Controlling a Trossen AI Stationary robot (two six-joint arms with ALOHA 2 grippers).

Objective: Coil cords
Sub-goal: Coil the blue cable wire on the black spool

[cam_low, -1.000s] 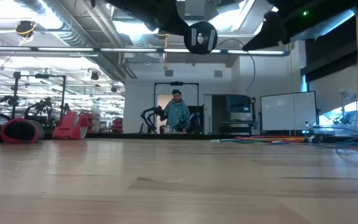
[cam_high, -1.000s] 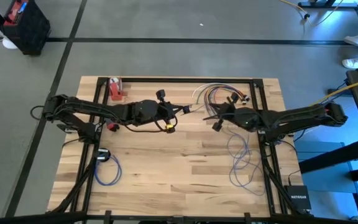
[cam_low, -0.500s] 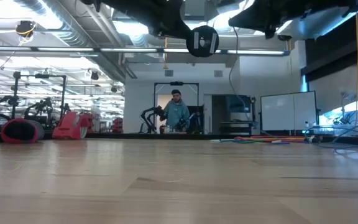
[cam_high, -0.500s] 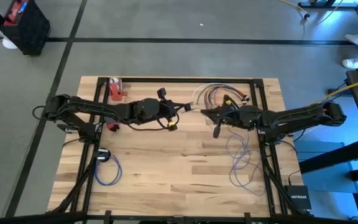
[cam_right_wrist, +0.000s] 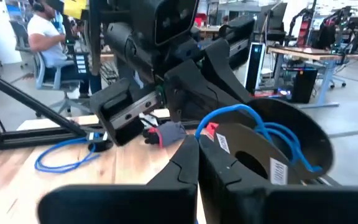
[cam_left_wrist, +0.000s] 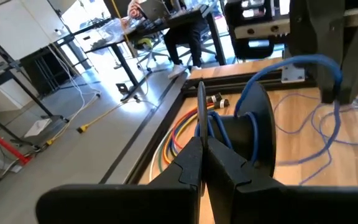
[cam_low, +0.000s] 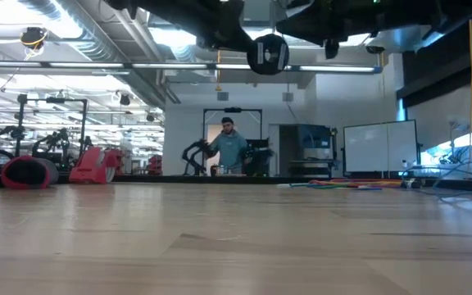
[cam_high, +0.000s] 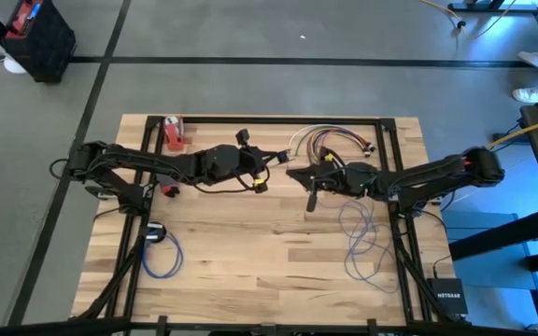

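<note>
Mid-table, both grippers (cam_high: 281, 168) pinched closed, blue cord (cam_right_wrist: 253, 127) seemingly spooled, wrist views only.

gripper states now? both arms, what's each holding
Left gripper: closed on the rim of the black spool.
Right gripper: closed on the blue cord at that spool.

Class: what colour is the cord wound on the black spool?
Blue cord; clearest in the right wrist view.
</note>
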